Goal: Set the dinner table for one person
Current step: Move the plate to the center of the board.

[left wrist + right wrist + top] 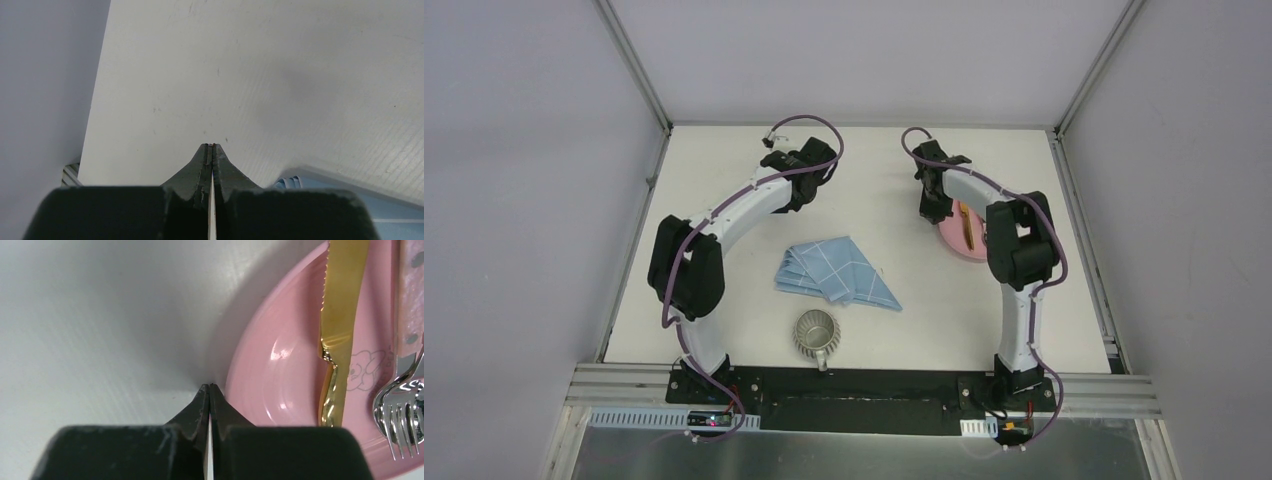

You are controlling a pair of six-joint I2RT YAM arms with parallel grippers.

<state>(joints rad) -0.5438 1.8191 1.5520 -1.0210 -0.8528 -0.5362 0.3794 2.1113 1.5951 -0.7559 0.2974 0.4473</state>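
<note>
The off-white dinner table (724,170) carries a folded light-blue grid-lined cloth (836,271) at its middle and a ribbed grey mug (816,335) near the front edge. A pink plate (956,240) lies at the right, also in the right wrist view (280,370), with a gold knife (340,315) and a pink-handled fork (400,415) on it. My right gripper (210,386) is shut and empty, just left of the plate's rim. My left gripper (212,146) is shut and empty above bare tabletop, with the cloth's corner (350,195) to its right.
Aluminium rails (864,385) edge the table at the front, and grey walls (524,150) enclose it on the other sides. Both arm bases (699,375) stand at the near edge. Purple cables (814,125) loop above the wrists.
</note>
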